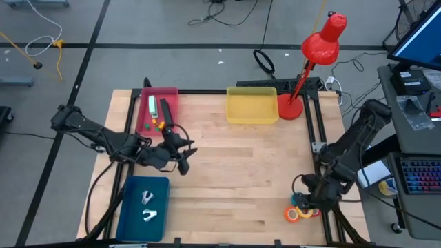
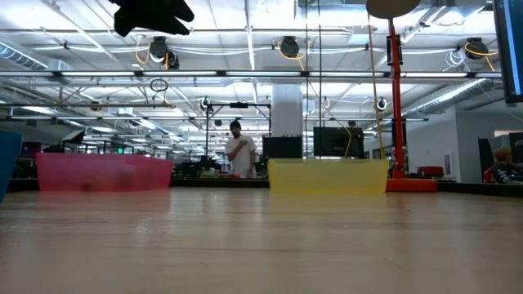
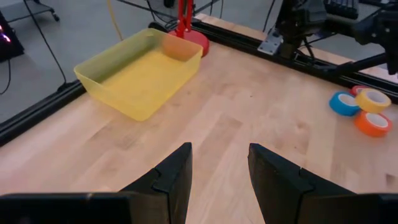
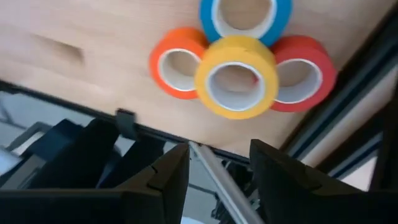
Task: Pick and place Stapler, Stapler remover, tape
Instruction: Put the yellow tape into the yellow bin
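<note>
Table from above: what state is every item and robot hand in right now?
Yellow tray: empty.
Pink tray: holds a few items.
Blue tray: holds two small metal pieces.
Tape rolls: clustered, yellow stacked on the others.
Red lamp: upright, at the table's corner.
Left hand: open, empty.
Right hand: open, empty, above the tape.

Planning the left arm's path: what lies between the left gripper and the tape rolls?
Only bare wooden table between left gripper and tape rolls, per the high view.

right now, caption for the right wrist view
Right gripper, jaws apart and empty, above four tape rolls clustered at the table edge, yellow roll on top.
</note>
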Controlling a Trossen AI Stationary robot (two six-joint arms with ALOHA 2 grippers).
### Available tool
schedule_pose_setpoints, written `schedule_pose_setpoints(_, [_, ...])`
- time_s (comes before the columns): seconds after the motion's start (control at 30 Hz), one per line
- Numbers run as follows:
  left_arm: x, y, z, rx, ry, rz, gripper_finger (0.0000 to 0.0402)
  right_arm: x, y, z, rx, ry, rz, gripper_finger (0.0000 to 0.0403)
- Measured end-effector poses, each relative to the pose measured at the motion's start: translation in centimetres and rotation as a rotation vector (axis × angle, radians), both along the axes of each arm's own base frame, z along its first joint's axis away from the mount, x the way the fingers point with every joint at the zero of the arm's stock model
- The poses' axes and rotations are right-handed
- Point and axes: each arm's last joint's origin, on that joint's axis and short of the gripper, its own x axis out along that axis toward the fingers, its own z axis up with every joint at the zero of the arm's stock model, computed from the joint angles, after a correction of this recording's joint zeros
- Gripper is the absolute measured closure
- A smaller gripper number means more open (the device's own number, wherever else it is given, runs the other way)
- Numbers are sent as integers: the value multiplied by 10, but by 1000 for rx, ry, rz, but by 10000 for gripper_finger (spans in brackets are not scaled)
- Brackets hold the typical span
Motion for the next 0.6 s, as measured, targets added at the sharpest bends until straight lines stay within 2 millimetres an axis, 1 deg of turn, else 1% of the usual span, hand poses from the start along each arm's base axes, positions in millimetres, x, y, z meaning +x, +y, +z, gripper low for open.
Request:
schedule_pose_setpoints(0.13, [1, 4, 0, 1, 1, 16, 245, -4, 2, -6, -60, 40, -3, 243])
schedule_pose_setpoints(0.27, [2, 6, 0, 1, 1, 25, 245, -3, 2, -12, -132, 20, -16, 243])
schedule_pose_setpoints(0.6, [2, 6, 0, 0, 1, 27, 245, -4, 1, -25, -178, 45, -7, 243])
